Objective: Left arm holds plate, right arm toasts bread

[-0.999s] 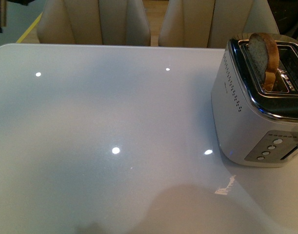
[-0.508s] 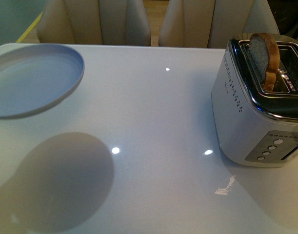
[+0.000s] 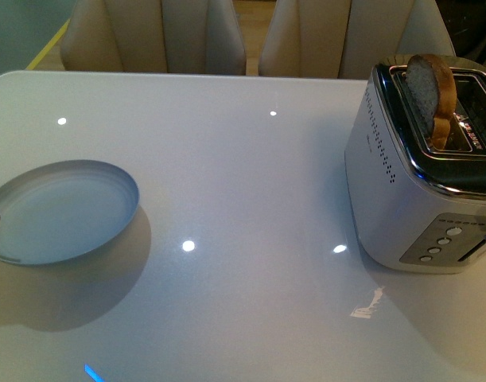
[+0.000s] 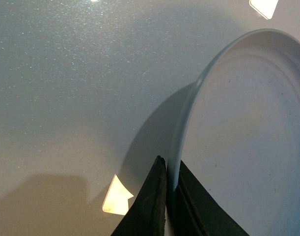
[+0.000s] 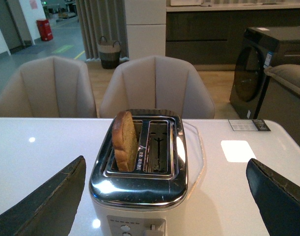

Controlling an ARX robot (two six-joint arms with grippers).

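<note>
Front view: plate (image 3: 64,211) sits low over the table (image 3: 250,175) on the robot's left, slightly tilted, with a shadow falling off to its near side, so it reads as lifted rather than resting; nothing is on it. Left wrist view: left gripper (image 4: 170,172) is pinched onto the plate's rim (image 4: 189,113), one dark finger (image 4: 150,201) outside the rim and the other inside, with only the rim's thickness between them. The plate body runs out ahead of the fingers, tabletop beyond it. Right wrist view: right gripper (image 5: 165,164) has its fingers (image 5: 51,201) spread wide and grips nothing. Toaster (image 5: 135,189) is straight ahead of it, centred in the gap between the fingers and clear of both. Bread (image 5: 124,140) stands upright in one of the toaster's two slots, top half poking out, well ahead of the right fingertips with no contact. Front view puts the bread (image 3: 429,91) in the slot on the plate's side of the toaster (image 3: 386,183); the other slot is empty. Toaster and plate are well apart, at opposite sides of the table. Neither gripper body is clearly visible in the front view.
</note>
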